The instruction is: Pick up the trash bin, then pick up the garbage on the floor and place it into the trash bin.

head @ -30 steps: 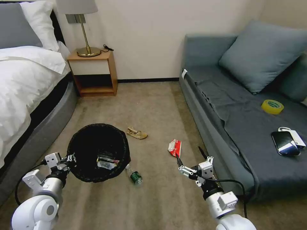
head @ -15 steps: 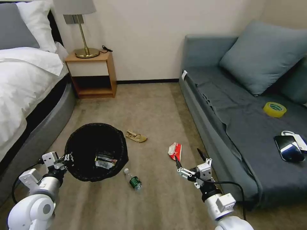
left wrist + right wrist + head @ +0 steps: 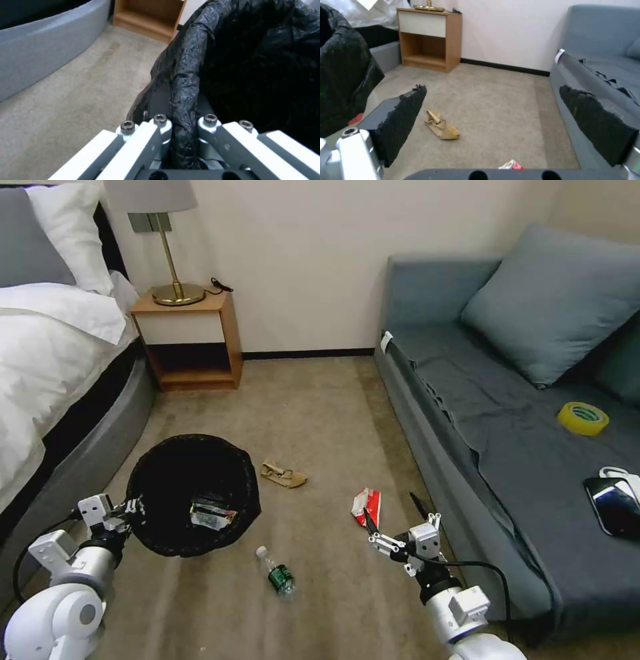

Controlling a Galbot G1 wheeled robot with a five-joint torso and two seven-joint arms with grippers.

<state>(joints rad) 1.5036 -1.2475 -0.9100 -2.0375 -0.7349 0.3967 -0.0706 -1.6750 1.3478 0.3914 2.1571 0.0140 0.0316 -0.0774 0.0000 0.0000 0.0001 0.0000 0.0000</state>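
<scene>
The trash bin [image 3: 193, 493], lined with a black bag, is at the lower left, and my left gripper [image 3: 133, 508] is shut on its left rim. Up close, the left gripper [image 3: 185, 120] pinches the crinkly black bag [image 3: 186, 95] over the rim. A shiny snack wrapper [image 3: 212, 515] lies inside the bin. On the carpet lie a clear bottle with a green label [image 3: 275, 573], crumpled tan paper [image 3: 285, 475] and a red-and-white packet [image 3: 367, 505]. My right gripper [image 3: 392, 511] hangs open just right of the packet, holding nothing. The right gripper [image 3: 500, 120] faces the tan paper [image 3: 440, 126].
A grey sofa [image 3: 507, 447] runs along the right, with a yellow tape roll [image 3: 583, 418] and a black phone [image 3: 617, 507] on it. A bed [image 3: 47, 380] lies at the left. A wooden nightstand [image 3: 190, 340] with a lamp is at the back wall. Open carpet lies between them.
The whole view has shifted, so the camera moved. My left gripper has carried the bin left, away from the bottle it was touching. The right gripper stays open.
</scene>
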